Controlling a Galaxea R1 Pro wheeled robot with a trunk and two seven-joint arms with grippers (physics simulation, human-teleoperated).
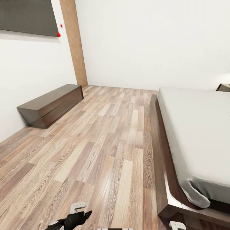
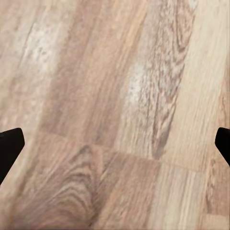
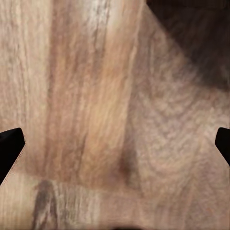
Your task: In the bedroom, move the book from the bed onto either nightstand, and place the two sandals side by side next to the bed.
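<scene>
The bed [image 1: 195, 140], one, white-topped in its dark frame, lies along the right of the plank floor [image 1: 105, 143], ahead of both arms. One nightstand [image 1: 224, 87] peeks beyond it; one long cabinet [image 1: 52, 104] stands left. Left gripper [image 2: 115, 143] and right gripper [image 3: 115, 143] gape wide, holding nothing.

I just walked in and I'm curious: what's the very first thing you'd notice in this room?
Probably the big bed with its white mattress and dark wooden frame, along the right side. Next, the wide stretch of wood-plank floor in the middle, and the long low dark cabinet against the white wall on the left. Both wrist views look down at floor planks, each gripper open and holding nothing.
</scene>
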